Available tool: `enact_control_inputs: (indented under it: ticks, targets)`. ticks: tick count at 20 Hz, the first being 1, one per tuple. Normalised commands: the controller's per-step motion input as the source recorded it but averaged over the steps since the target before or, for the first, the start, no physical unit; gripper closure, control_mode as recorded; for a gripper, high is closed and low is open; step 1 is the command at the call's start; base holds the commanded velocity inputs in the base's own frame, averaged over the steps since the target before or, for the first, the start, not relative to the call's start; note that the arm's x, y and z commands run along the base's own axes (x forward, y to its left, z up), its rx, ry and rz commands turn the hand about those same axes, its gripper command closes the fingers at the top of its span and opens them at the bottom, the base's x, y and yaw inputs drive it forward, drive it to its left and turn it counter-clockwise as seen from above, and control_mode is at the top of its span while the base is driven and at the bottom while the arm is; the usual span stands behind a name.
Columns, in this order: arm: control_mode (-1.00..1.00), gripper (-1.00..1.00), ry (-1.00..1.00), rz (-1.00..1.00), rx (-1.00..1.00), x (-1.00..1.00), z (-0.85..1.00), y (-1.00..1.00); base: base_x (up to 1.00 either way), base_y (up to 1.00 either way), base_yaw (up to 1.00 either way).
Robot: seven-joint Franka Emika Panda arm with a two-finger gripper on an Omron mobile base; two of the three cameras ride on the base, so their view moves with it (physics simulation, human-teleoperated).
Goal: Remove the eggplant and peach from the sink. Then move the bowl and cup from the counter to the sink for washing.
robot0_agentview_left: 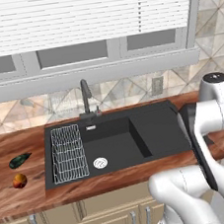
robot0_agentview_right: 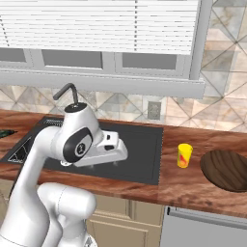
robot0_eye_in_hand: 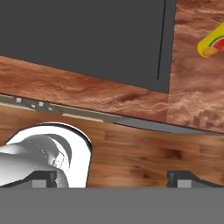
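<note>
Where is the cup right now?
In the right base view, the cup stands upright on the counter, between the sink and the bowl.

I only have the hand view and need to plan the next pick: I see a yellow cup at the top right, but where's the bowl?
Observer: The bowl sits on the counter just right of the cup, apart from it, in the right base view.
Operator: Are the eggplant and peach out of the sink?
Observer: Yes. In the left base view both lie on the counter left of the sink, the eggplant behind the peach.
Operator: Anything left in the basin?
Observer: Just the wire rack and the drain.
</note>
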Motion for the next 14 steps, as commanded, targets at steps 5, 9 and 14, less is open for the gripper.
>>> enact_control_inputs:
  ticks: [5,9,14]
  targets:
    - [-1.0,-1.0,-0.01,-0.08,-0.07,-0.03,0.0,-0.24,0.0,0.0,0.0]
    - [-1.0,-1.0,0.0,-0.06,-0.05,-0.01,0.0,-0.27,0.0,0.0,0.0]
    - [-1.0,-1.0,0.0,-0.05,-0.03,-0.04,0.0,-0.29,0.0,0.0,0.0]
